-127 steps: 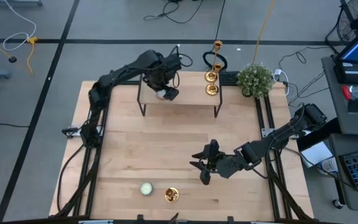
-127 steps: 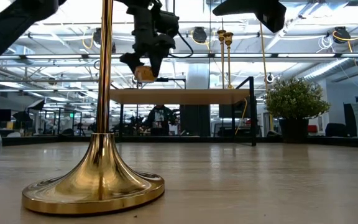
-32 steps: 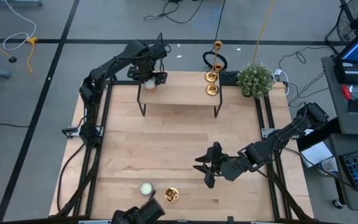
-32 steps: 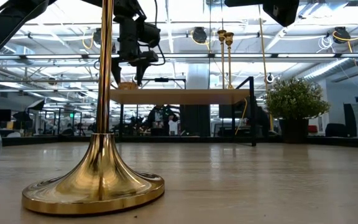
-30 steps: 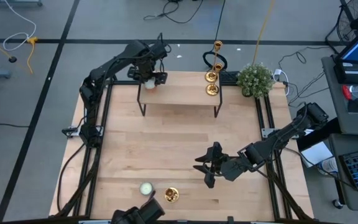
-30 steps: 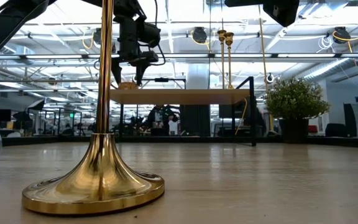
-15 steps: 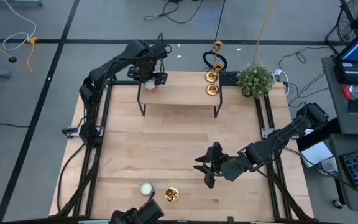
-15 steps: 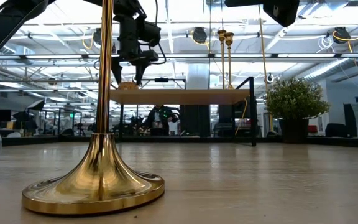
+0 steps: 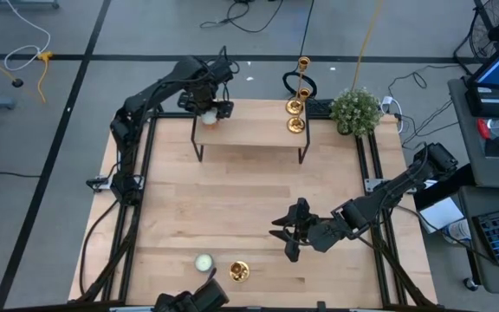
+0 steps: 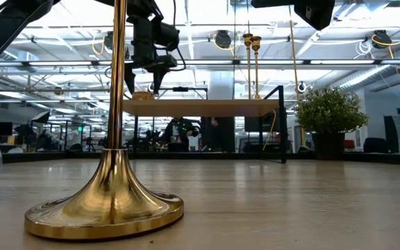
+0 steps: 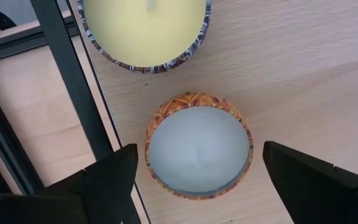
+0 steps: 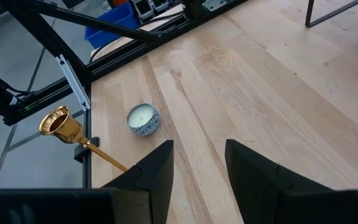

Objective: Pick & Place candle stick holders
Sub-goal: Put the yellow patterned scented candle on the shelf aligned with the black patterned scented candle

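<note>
Two dark, jointed robot arms — matte black throughout.

The left arm (image 9: 150,95) is a chain of slim black links with bulkier rounded joints, and a thin black cable loops out near its wrist. The right arm (image 9: 388,195) has the same build — black tubular segments and chunky joint housings. Each ends in two flat, angular black fingers: the left gripper (image 11: 197,180) shows broad wedge-shaped fingers with plain smooth faces, and the right gripper (image 12: 197,171) shows blunt, slab-like fingers with bevelled edges.
</note>
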You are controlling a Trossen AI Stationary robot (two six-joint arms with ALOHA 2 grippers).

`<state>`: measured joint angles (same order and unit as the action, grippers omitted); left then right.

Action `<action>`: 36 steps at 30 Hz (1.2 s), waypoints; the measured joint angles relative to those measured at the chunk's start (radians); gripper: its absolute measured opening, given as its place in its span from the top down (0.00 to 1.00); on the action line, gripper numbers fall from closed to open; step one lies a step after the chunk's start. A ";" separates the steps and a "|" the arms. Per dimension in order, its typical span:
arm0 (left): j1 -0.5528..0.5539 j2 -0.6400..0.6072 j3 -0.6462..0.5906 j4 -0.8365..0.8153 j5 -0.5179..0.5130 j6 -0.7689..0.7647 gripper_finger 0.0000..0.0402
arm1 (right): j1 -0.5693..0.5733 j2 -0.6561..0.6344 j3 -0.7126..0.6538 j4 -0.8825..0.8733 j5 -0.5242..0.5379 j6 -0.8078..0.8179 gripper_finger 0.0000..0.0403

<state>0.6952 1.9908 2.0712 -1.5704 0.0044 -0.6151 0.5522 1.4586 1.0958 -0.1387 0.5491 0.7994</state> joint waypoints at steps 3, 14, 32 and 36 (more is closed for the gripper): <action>0.000 -0.012 0.000 -0.001 -0.005 0.000 0.10 | 0.000 0.000 0.000 0.000 0.000 0.000 0.64; -0.020 -0.094 0.001 0.003 0.059 0.038 0.14 | 0.000 0.000 0.000 0.000 0.000 0.000 0.64; -0.138 -0.044 0.001 -0.001 0.098 0.249 0.99 | -0.007 0.000 0.000 0.054 0.000 0.001 0.64; -0.140 -0.036 0.001 -0.001 0.100 0.346 0.99 | -0.009 0.000 0.000 0.055 -0.002 0.001 0.64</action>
<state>0.5553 1.9549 2.0720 -1.5718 0.1047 -0.2693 0.5434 1.4590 1.0954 -0.0833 0.5476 0.8001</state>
